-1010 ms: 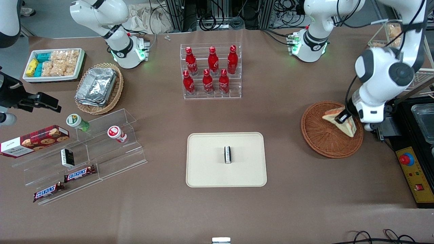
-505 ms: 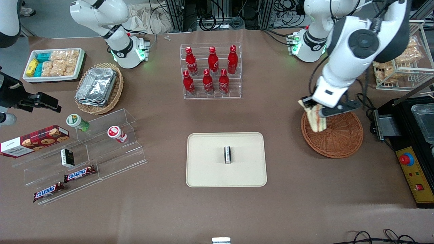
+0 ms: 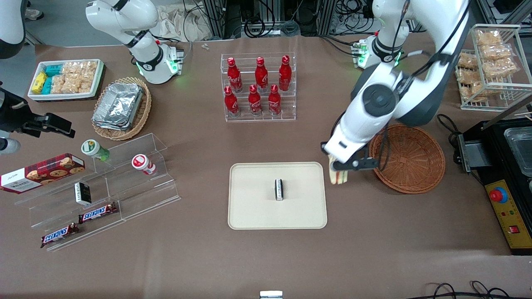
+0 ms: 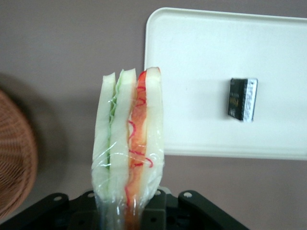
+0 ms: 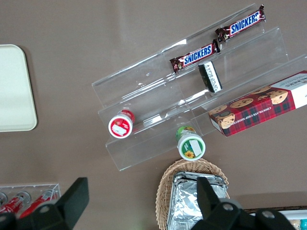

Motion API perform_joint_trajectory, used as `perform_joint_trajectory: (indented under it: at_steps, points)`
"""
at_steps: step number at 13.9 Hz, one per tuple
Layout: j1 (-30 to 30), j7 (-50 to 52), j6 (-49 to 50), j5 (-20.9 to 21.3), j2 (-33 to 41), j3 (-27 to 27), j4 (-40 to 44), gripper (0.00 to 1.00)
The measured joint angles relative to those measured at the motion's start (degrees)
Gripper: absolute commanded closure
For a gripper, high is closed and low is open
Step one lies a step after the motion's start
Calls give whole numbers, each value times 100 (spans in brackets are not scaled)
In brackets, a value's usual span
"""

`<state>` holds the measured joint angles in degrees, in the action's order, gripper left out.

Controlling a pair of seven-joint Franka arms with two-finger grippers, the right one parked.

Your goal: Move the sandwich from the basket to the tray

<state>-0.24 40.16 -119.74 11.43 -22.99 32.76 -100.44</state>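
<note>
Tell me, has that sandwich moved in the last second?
Yes. The gripper, shut on the sandwich, has carried it out of the basket to just beside the tray edge.

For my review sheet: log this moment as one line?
phase: carry | pincer: shut on wrapped triangular white-bread sandwich, between round reddish-brown wicker basket and cream rectangular tray | placed: no

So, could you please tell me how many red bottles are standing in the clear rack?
6: three in the rack's row nearer the front camera, three in the raised row farther from it. None seems hidden.
</note>
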Motion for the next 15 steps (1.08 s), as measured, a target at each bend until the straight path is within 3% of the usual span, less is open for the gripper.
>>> perform_joint_trajectory:
  at_steps: [3, 7, 9, 10, 11, 12, 15]
  points:
    - [-137, 345, -1144, 795, -968, 69, 58, 100]
    - [-156, 429, -1700, 1562, -1808, 65, 140, 100]
    - [-138, 429, -1771, 1653, -2014, 63, 201, 83]
    - [-136, 429, -1772, 1657, -2049, 63, 227, 64]
    - [-136, 429, -1771, 1657, -2056, 66, 235, 15]
    - [-138, 429, -1771, 1658, -2059, 69, 240, 1]
    - [-138, 429, -1771, 1661, -2067, 70, 265, 1]
